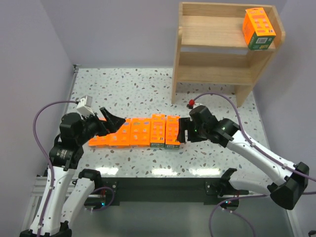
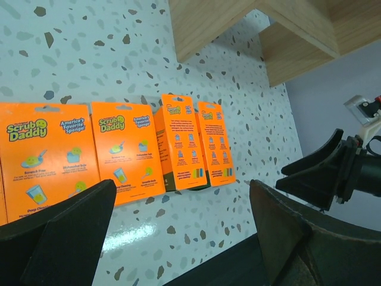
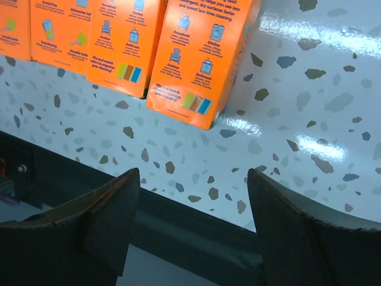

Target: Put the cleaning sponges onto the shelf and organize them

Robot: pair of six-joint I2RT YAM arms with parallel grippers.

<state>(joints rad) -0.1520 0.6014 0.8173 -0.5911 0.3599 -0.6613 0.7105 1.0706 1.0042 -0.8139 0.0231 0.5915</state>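
Several orange sponge packs lie in a row on the table (image 1: 133,132). The two rightmost packs (image 1: 172,131) show dark green bands. One more pack (image 1: 258,28) stands on the right of the top tier of the wooden shelf (image 1: 217,74). My left gripper (image 1: 112,123) is open and empty above the left end of the row. Its wrist view (image 2: 181,238) shows the packs (image 2: 125,149) ahead. My right gripper (image 1: 183,131) is open and empty beside the rightmost pack. Its wrist view (image 3: 193,220) shows that pack (image 3: 202,59) just beyond the fingertips.
The speckled table (image 1: 128,89) ends at a dark front rail (image 3: 178,238) close under the right gripper. The shelf stands at the far right; its lower tier holds nothing. The right gripper's fingers (image 2: 324,170) show at the right of the left wrist view.
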